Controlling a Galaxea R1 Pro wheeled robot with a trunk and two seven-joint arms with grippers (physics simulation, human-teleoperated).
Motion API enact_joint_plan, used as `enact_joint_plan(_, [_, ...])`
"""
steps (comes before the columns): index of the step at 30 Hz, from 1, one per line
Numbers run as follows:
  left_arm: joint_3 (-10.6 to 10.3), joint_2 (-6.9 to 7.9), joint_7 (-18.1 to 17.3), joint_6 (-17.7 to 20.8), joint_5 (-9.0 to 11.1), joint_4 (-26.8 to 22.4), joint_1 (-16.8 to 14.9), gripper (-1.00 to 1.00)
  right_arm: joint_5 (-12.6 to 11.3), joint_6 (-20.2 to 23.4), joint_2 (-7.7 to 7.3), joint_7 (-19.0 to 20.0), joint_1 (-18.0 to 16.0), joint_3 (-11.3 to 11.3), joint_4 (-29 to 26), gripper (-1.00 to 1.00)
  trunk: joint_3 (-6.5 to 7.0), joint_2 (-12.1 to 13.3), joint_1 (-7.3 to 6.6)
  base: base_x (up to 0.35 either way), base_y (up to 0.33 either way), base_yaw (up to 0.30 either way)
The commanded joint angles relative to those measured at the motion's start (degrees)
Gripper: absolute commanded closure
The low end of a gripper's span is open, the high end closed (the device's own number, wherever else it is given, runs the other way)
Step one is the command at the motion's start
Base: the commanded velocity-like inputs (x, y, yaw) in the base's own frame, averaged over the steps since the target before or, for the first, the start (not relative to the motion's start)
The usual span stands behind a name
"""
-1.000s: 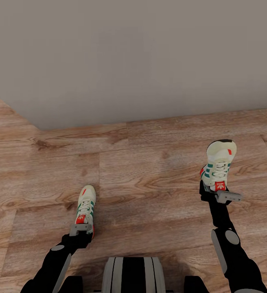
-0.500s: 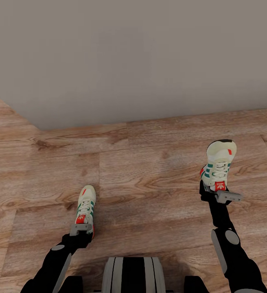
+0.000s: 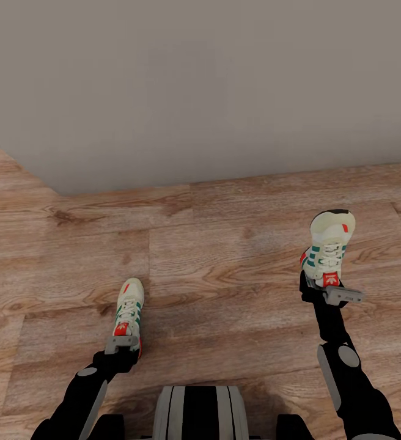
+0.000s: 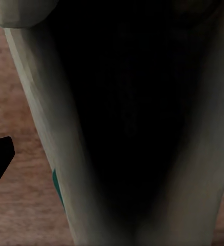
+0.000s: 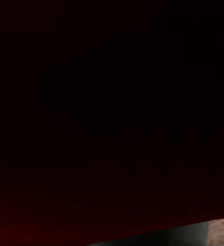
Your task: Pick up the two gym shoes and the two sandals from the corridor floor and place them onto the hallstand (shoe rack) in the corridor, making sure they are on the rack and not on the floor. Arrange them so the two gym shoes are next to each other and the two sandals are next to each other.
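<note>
One sneaker is riding in your right gripper above the floor, one is still on the floor (image 3: 225, 244): left gripper (image 3: 122, 343) open around the one (image 3: 129, 308) on the floor, right gripper (image 3: 335, 293) clenching the other (image 3: 329, 247). A heel-only hold is risking slippage during travel.

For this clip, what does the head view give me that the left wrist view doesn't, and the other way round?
Head view: both arms, each gripper at the heel end of a sneaker, the left gripper at the left sneaker and the right gripper at the right sneaker, plus the grey wall.

Left wrist view: a close look into the dark opening of the left sneaker, its cream side and a bit of green stripe.

Both: that sneaker and the wood floor.
</note>
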Motion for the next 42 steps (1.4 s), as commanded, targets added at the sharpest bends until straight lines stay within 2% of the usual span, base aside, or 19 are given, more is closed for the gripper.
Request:
enact_joint_plan(1, [0.0,0.0,0.0,0.0,0.0,0.01,-0.02,-1.0,-0.01,0.0,0.0,-0.01,0.0,0.0,0.0,1.0,0.0,0.0,0.0,0.0,0.0,0.0])
enact_joint_plan(22, [0.09,0.0,0.02,0.0,0.07,0.07,-0.41,-1.0,-0.01,0.0,0.0,-0.01,0.0,-0.03,0.0,1.0,0.0,0.0,0.0,0.0,0.0,0.0])
enact_joint_plan(35, [0.09,-0.08,0.0,0.0,0.18,0.15,-2.18,-1.0,-0.01,0.01,0.0,-0.01,0.0,0.01,0.0,1.0,0.0,0.0,0.0,0.0,0.0,0.0])
enact_joint_plan(36, [0.09,-0.08,0.0,0.0,0.16,0.15,-2.2,1.0,-0.01,0.02,0.0,-0.01,0.0,-0.01,0.0,1.0,0.0,0.0,0.0,0.0,0.0,0.0])
enact_joint_plan(42, [0.08,-0.09,0.0,0.0,0.1,0.16,-2.28,1.0,-0.01,0.04,0.0,-0.01,0.0,-0.02,0.0,1.0,0.0,0.0,0.0,0.0,0.0,0.0])
